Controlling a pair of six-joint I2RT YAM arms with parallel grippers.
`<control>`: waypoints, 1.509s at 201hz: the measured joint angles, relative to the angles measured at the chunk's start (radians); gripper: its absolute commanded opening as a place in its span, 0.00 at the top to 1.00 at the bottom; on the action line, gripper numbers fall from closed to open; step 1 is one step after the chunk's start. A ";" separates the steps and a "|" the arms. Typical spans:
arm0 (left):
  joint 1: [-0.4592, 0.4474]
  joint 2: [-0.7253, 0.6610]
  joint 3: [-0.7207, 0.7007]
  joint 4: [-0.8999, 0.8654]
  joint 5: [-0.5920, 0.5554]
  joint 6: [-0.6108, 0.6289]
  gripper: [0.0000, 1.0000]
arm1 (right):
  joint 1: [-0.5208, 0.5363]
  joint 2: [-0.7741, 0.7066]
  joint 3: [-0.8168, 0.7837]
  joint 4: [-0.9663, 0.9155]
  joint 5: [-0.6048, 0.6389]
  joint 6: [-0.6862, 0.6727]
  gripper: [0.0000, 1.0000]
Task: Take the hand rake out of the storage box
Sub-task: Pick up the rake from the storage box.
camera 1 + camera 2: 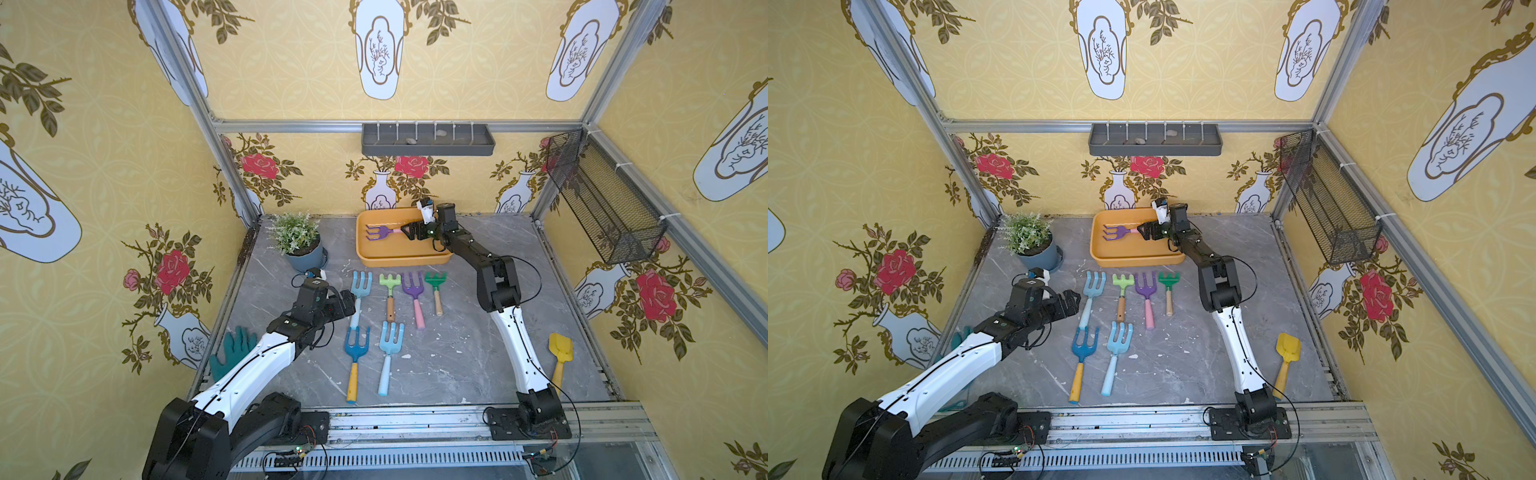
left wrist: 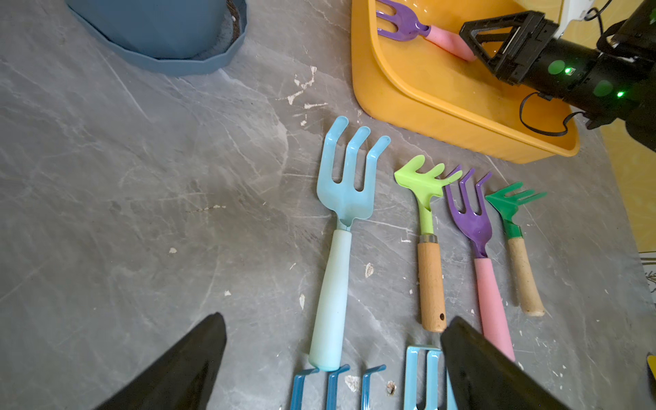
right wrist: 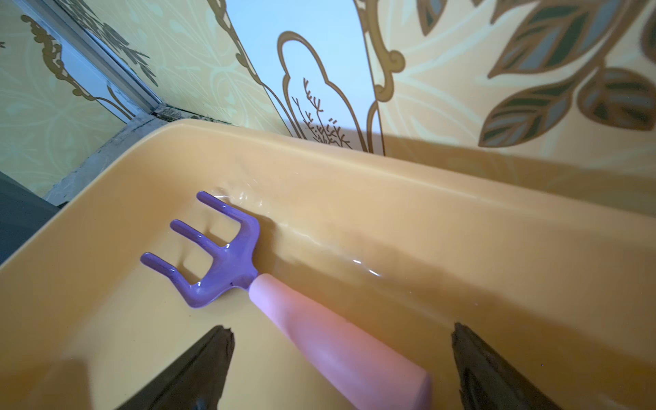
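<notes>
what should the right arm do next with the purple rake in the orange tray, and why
Probably close the right tool on the pink handle: its fingers stand open on either side of it, and the purple hand rake lies in the orange-yellow storage box, not yet gripped.

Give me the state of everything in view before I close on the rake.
hand rake: lying in the box, not gripped.
storage box: holding only that rake.
right claw: open, straddling the rake's pink handle.
left claw: open, empty, hovering.
six loose rakes: lying flat outside the box.
potted plant: upright.
</notes>
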 measured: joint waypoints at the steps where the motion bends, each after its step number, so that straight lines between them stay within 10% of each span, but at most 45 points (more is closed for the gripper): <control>1: 0.000 0.000 0.000 0.000 0.000 0.000 0.00 | 0.000 0.000 0.000 0.000 -0.002 0.000 0.01; 51: 0.003 -0.014 -0.004 -0.001 -0.003 0.003 0.00 | 0.004 -0.054 -0.114 -0.003 -0.092 0.000 0.12; 99: 0.019 -0.021 -0.011 0.000 -0.004 0.003 0.00 | 0.009 -0.267 -0.317 -0.053 -0.144 -0.007 0.46; 126: 0.019 -0.023 -0.013 0.000 -0.004 0.003 0.00 | 0.030 -0.293 -0.333 -0.064 -0.103 -0.059 0.44; 156: 0.020 -0.031 -0.015 -0.001 -0.004 0.003 0.00 | 0.047 -0.193 -0.187 -0.121 -0.043 -0.132 0.16; 210: 0.021 -0.035 -0.018 -0.002 -0.003 0.003 0.00 | 0.046 -0.021 0.063 -0.252 -0.009 -0.277 0.17; 303: 0.022 -0.023 -0.018 -0.002 -0.004 0.004 0.00 | 0.102 -0.087 -0.058 -0.310 0.101 -0.539 0.71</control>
